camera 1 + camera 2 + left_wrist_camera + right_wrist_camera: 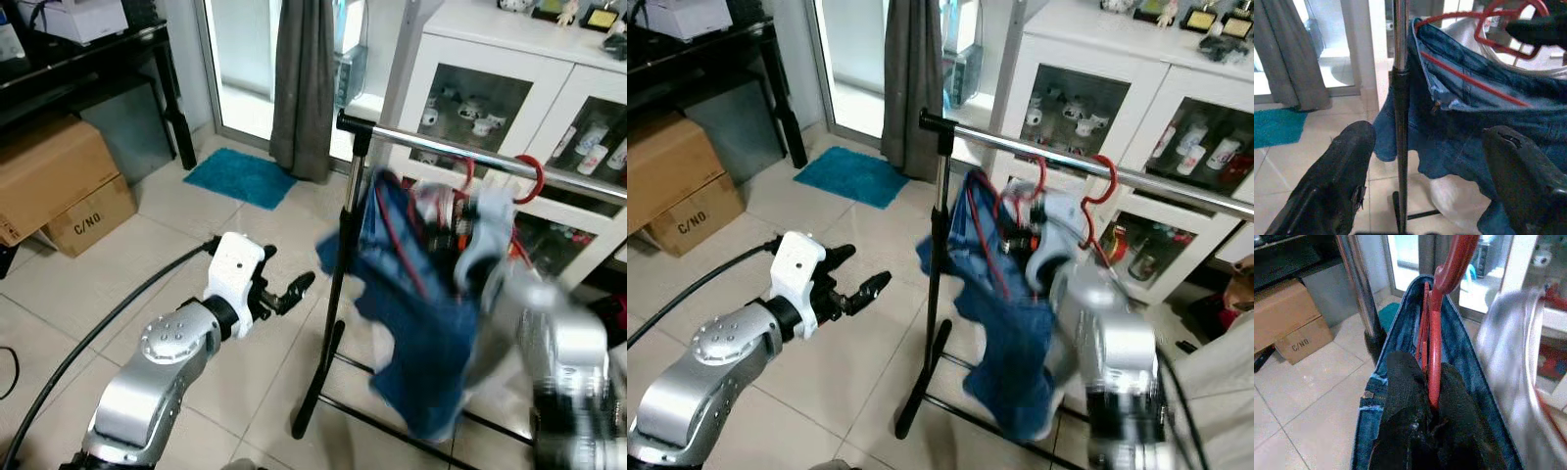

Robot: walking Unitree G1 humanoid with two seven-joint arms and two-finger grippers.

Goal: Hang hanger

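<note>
A red hanger (pixel 1432 333) carries a blue denim garment (pixel 421 323). My right gripper (pixel 1431 396) is shut on the hanger's neck, just below the hook, and the blurred right arm (pixel 1107 352) reaches up in front of the denim. The silver rail (pixel 441 142) of the clothes rack runs above it, on a black post (pixel 338 274). Two red hooks (pixel 1104 181) show at the rail; I cannot tell whether the held hanger's hook rests on it. My left gripper (pixel 862 269) is open and holds nothing, left of the post at mid height.
The rack's black foot (pixel 313 392) spreads over the tiled floor. A white glass-door cabinet (pixel 490 88) stands behind the rack. Cardboard boxes (pixel 59 186) and a black table (pixel 98 59) are far left, with a teal mat (pixel 240 176) and grey curtain (pixel 304 78) behind.
</note>
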